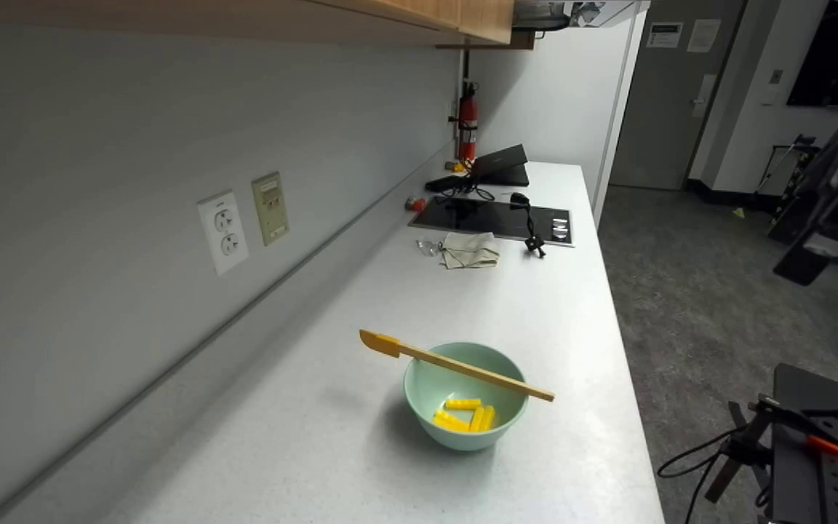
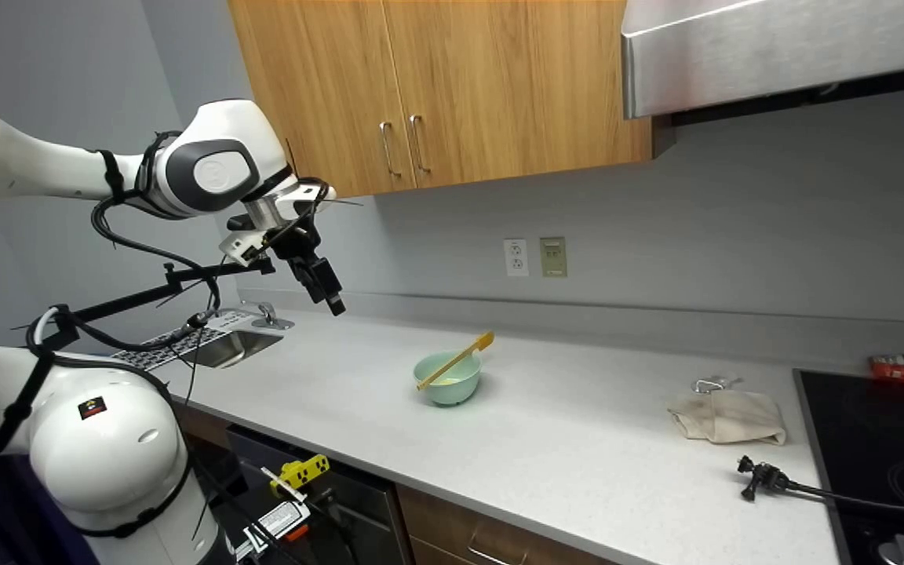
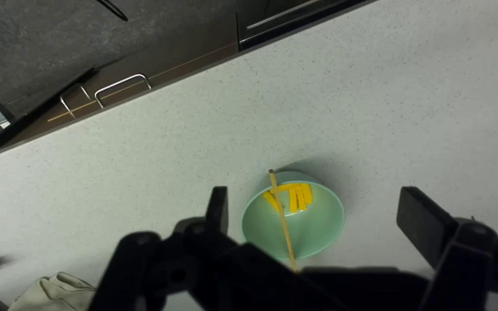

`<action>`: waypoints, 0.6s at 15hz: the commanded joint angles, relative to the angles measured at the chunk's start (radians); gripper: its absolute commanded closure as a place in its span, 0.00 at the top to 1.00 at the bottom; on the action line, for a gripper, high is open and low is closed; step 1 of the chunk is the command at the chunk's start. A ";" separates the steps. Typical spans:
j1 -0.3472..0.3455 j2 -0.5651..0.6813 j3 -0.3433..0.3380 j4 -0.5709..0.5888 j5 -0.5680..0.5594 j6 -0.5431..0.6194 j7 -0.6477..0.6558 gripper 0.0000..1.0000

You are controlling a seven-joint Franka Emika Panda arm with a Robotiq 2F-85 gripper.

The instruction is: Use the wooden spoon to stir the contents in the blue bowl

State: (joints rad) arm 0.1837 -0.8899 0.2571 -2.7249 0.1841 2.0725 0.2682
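Jaws parted wide and empty, a robot gripper (image 3: 316, 211) hangs over a white counter (image 1: 302, 451), its black fingers (image 3: 426, 226) appearing at nine and three o'clock of the blue bowl (image 1: 455, 440) in the wrist view. In an exterior view, the white arm (image 2: 213, 169) holds the gripper high at ten o'clock from the bowl, well apart from it and from the counter. The wooden spoon (image 1: 455, 366) rests across the bowl's rim in both exterior views; in an exterior view its yellow-orange end juts past the edge at ten o'clock and the handle's tip past three. Several yellow pieces (image 1: 488, 418) lie on the bowl's floor, lower than the spoon, clustered toward twelve o'clock in the wrist view; their exact number is hard to tell. Farther off in an exterior view, a metal sink (image 2: 252, 345) is set into the counter at nine o'clock from the bowl, its basin partly hidden, and a beige cloth (image 2: 730, 416) lies at three o'clock, near a black cooktop (image 2: 891, 439).
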 commanded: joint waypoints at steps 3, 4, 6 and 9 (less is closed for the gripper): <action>0.000 0.000 -0.001 0.002 -0.001 -0.003 0.000 1.00; 0.000 0.000 -0.001 0.002 -0.001 -0.003 0.000 1.00; 0.000 0.000 -0.001 0.002 -0.001 -0.003 0.000 1.00; -0.002 0.004 -0.003 0.001 -0.001 0.007 -0.002 1.00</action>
State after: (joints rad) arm 0.1837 -0.8893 0.2571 -2.7250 0.1841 2.0724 0.2682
